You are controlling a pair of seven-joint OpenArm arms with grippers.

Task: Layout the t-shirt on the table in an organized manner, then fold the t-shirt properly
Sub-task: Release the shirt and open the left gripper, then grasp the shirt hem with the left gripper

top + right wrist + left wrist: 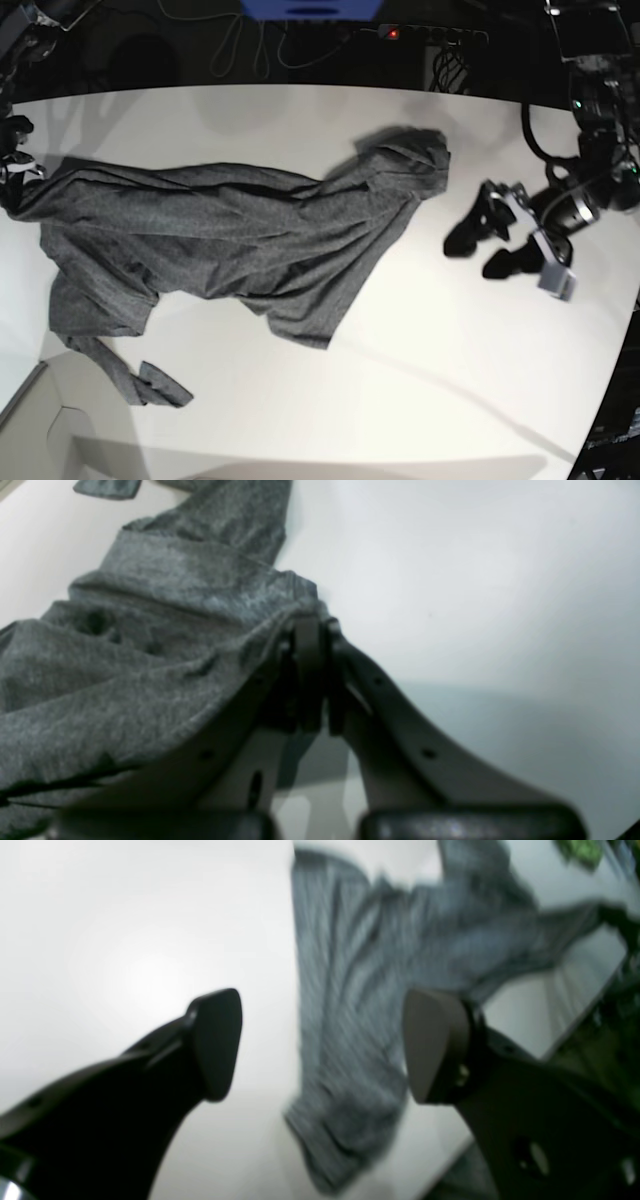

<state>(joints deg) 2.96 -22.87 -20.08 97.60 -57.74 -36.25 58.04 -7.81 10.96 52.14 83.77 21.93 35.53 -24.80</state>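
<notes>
The dark grey t-shirt (230, 235) lies stretched and wrinkled across the white table (450, 380), from the far left to right of centre. My right gripper (14, 172) is at the table's left edge. In the right wrist view this gripper (310, 625) is shut on a bunched edge of the t-shirt (150, 645). My left gripper (475, 255) hovers open to the right of the shirt's raised right end, apart from it. In the left wrist view its fingers (217, 1045) stand wide with nothing between them, above the blurred t-shirt (360, 965).
A sleeve end (150, 385) trails toward the front left, near a pale box corner (40, 430). Cables and a blue object (310, 8) lie behind the table's far edge. The table's curved edge runs close by the left arm (590, 200).
</notes>
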